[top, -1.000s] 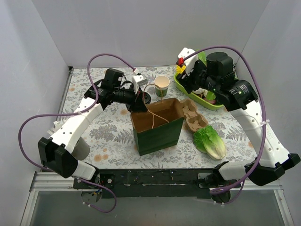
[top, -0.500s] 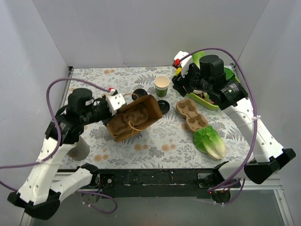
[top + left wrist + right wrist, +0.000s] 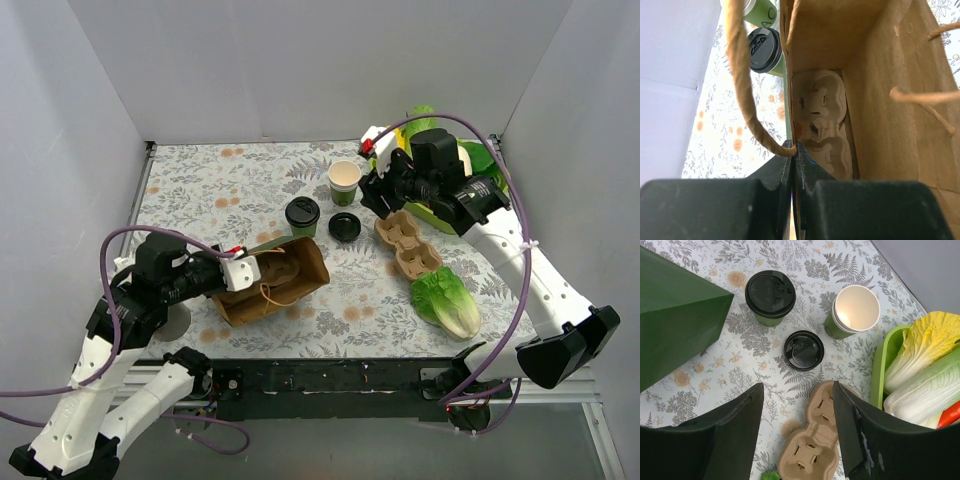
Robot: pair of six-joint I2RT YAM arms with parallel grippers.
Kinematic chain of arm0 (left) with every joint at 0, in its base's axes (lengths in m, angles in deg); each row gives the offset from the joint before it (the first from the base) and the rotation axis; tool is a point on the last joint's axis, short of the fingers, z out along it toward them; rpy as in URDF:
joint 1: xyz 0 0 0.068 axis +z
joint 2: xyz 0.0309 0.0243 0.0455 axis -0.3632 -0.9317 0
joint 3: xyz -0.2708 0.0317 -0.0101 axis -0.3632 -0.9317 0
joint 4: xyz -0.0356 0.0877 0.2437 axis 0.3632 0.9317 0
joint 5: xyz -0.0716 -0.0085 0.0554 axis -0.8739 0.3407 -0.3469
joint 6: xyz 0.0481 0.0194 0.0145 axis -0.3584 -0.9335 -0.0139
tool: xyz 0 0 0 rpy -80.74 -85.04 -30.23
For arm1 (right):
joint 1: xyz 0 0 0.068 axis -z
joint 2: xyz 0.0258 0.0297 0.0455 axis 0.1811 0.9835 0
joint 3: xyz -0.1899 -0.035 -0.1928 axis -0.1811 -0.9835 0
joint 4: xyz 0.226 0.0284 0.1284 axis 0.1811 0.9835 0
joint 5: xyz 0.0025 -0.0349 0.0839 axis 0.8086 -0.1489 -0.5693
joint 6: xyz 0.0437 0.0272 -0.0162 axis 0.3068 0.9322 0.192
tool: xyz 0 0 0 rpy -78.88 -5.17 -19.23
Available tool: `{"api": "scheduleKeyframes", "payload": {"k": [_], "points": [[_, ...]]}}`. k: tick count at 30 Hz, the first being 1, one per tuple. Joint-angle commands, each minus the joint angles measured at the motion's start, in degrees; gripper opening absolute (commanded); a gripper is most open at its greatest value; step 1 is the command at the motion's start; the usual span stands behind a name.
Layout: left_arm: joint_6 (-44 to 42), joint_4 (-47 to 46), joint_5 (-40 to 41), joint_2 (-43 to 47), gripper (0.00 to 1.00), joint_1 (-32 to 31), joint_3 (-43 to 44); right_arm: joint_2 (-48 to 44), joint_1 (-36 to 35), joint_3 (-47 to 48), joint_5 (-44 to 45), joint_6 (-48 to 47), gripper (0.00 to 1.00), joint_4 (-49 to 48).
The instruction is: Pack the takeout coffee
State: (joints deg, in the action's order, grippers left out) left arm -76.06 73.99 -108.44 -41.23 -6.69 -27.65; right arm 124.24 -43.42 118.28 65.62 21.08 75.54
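Gripping rim of raised, tilted paper bag, near left, with left end effector, 1 pulp tray inside. Hovering right end effector, spread wide and empty, above loose lid. Open cup standing far centre on surface, right of lidded cup. Could spill tray from tilted bag; could fumble thin flat lid; could topple light cup by nudging.
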Motion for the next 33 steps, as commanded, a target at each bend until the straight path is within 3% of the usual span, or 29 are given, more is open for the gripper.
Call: {"api": "scheduleKeyframes", "payload": {"k": [1, 10, 16, 26, 29, 33], "points": [[-3.6, -0.8, -0.7, 0.4, 0.00, -0.2, 0.1, -2.2, 0.4, -0.7, -0.7, 0.8, 0.64, -2.6], [-3.6, -2.0, -2.6, 3.1, 0.00, -0.2, -1.5, -3.1, 0.2, -4.0, -6.3, -0.8, 0.64, -1.0], [-4.8, 0.7, -11.9, 7.1, 0.00, -0.3, -6.1, -2.5, 0.3, -9.7, -8.8, 0.2, 0.63, -1.3], [-8.3, 9.8, -21.6, 7.5, 0.00, -0.2, -5.8, -0.4, 0.3, -13.9, -10.8, 2.8, 0.63, -3.6], [-6.8, 8.6, -21.2, 7.0, 0.00, -0.2, -5.2, -0.2, 0.3, -12.7, -10.6, 2.6, 0.63, -2.8], [3.5, 3.0, -16.2, 4.1, 0.00, -0.3, -1.8, 0.5, 0.5, -9.6, -10.1, 1.5, 0.64, -1.0]]}}
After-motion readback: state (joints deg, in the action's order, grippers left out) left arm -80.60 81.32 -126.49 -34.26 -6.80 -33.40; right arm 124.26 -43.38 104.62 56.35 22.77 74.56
